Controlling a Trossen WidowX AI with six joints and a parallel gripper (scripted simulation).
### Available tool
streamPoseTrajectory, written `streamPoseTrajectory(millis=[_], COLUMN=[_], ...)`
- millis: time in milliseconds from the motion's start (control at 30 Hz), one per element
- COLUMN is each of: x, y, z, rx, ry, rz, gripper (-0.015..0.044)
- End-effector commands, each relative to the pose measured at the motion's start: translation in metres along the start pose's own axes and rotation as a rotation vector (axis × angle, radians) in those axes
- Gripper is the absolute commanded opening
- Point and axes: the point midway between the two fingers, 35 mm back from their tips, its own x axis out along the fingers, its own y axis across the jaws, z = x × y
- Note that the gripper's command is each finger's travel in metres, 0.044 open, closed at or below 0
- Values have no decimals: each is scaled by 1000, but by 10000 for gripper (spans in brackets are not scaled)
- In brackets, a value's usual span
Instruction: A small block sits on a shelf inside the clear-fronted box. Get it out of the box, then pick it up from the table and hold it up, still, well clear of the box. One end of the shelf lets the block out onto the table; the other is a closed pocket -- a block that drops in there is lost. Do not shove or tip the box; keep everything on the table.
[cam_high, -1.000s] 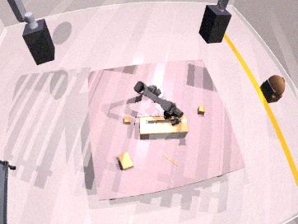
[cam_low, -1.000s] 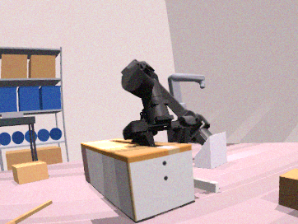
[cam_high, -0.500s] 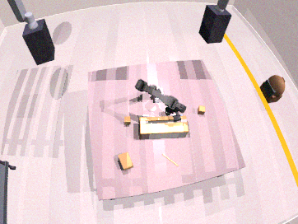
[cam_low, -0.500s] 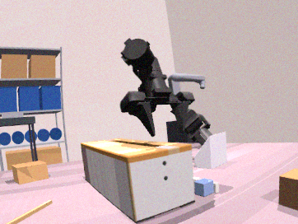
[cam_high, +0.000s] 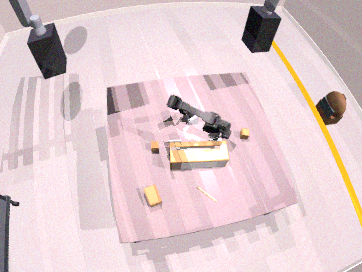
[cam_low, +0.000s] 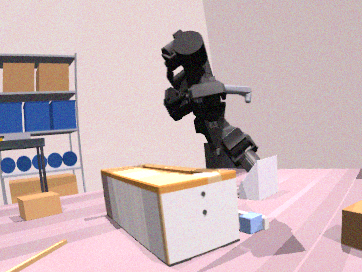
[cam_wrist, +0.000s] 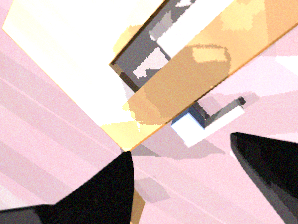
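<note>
A small blue block (cam_low: 251, 223) (cam_wrist: 186, 128) lies on the table close beside the long back side of the box (cam_low: 202, 225) (cam_high: 199, 162) (cam_wrist: 60, 60). It touches or nearly touches a low white bar (cam_wrist: 220, 123). My gripper (cam_wrist: 180, 149) is open, with nothing between its fingers. It hangs above the table behind the box, higher than the block; the block shows ahead of the gap between the fingertips in the wrist view. In the top view the arm's gripper end covers that spot and the block cannot be made out. The box stands upright.
Wooden cubes (cam_high: 244, 133) (cam_high: 155, 147) stand off both ends of the box. A larger wooden block (cam_high: 152, 195) (cam_low: 40, 205) and a thin stick (cam_high: 206, 194) (cam_low: 40, 256) lie on its front side. A pale wedge-like object (cam_low: 265, 178) stands behind the blue block.
</note>
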Motion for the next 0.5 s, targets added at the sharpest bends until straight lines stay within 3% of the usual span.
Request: streamPoseTrajectory(millis=[0,467], x=[3,8], y=[3,10], z=[-8,-32], rx=[-511,-2053], ry=[-51,-77], rz=[-44,-282], gripper=[285,285])
